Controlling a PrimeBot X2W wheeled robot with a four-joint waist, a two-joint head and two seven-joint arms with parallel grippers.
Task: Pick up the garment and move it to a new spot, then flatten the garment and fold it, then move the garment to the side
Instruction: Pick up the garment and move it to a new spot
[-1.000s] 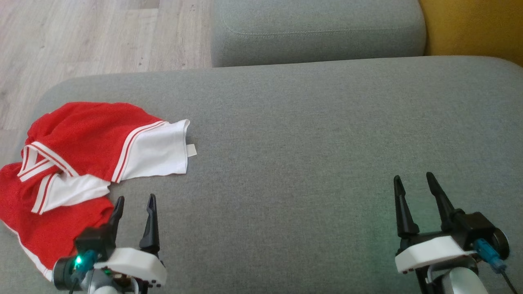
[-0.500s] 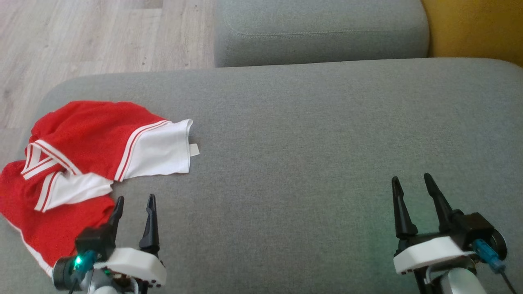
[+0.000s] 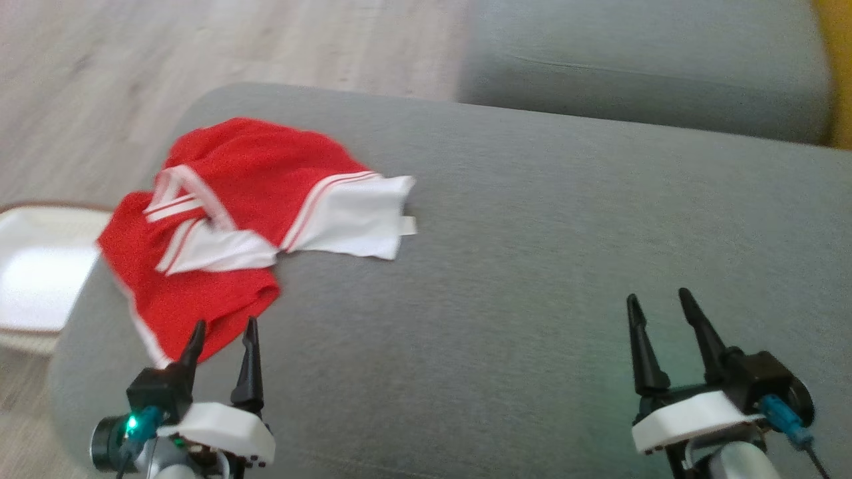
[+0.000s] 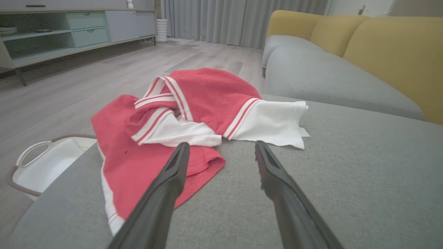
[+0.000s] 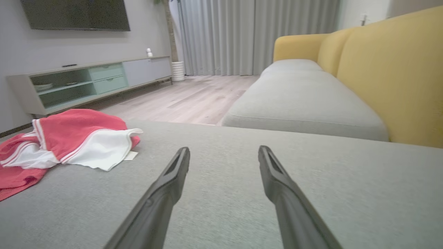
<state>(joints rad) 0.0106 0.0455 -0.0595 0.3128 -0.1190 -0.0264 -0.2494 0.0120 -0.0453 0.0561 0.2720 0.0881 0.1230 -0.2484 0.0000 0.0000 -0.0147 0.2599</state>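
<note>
The garment [image 3: 226, 219] is a crumpled red piece with white panels and stripes, lying at the left end of the grey sofa seat [image 3: 532, 266]. It also lies ahead in the left wrist view [image 4: 193, 114] and at the left in the right wrist view [image 5: 69, 141]. My left gripper [image 3: 223, 332] is open, its tips just short of the garment's near red hem, with nothing between the fingers. My right gripper [image 3: 655, 305] hovers open over bare cushion far to the right, empty.
A white basket [image 3: 33, 273] with a handle [image 4: 29, 154] stands on the wooden floor beside the seat's left end. A second grey cushion [image 3: 639, 66] lies beyond, with yellow backrests [image 5: 391, 76] on the right. A low sideboard [image 5: 86, 83] stands across the room.
The head camera has turned left, so the whole picture shifted right and the basket came into view. The garment lies as before and both grippers stay open.
</note>
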